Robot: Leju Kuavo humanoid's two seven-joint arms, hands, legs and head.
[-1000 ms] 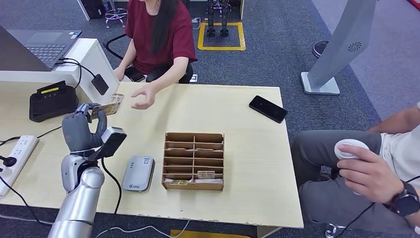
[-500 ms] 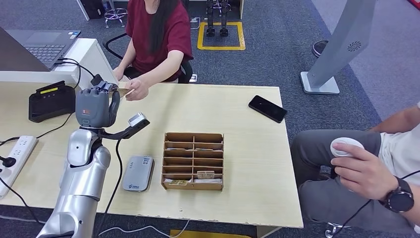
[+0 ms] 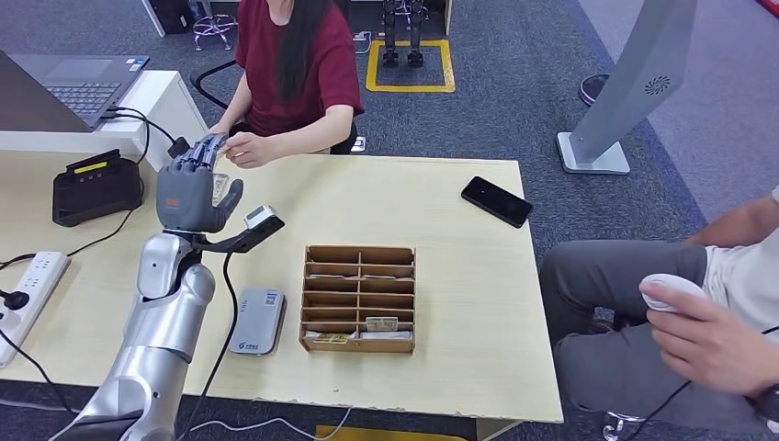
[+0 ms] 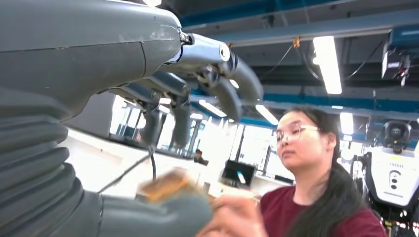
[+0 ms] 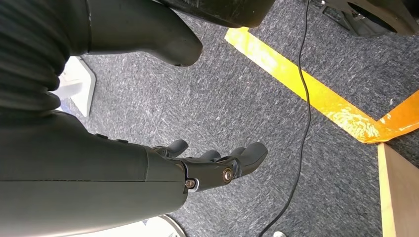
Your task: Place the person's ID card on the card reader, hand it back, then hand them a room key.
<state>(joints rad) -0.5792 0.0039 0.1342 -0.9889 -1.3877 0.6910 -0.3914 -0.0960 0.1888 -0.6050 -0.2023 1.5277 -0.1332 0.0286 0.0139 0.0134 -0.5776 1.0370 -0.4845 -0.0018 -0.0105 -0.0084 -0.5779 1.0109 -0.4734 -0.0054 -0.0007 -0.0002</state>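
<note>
At the far left of the table [image 3: 441,211], the left hand [image 3: 193,188] is hovering raised, palm turned toward the person seated on the far side. It is giving the ID card [image 4: 165,183] back, so this looks like the hand-back step, with the room key not yet offered.

In the left wrist view the card is lying blurred against the tip of the thumb [image 4: 163,217]. The darker fingers [image 4: 232,94] are arching well apart from it and not touching it. Nothing is pinching the card, so the hand is reading as spread and no longer gripping. The person's hand [image 3: 243,148] is meeting it just to the right, at the robot's fingertips, with its own fingers touching the card's other end.

To do this step well, the hand should be holding its place until the person is plainly carrying the card. It should then be drawing straight back toward the near edge, with the thumb slipping off the card and not dragging it. Any sideways sweep risks knocking the card loose.

Nearer and to the right, a grey flat device [image 3: 255,320] is lying on the table. Right of that is a wooden rack [image 3: 358,253] with a few cards in its near compartments, likely the source of the room key.

The right hand [image 5: 197,168] is hanging over the carpet, fingers loosely extended and holding nothing.
</note>
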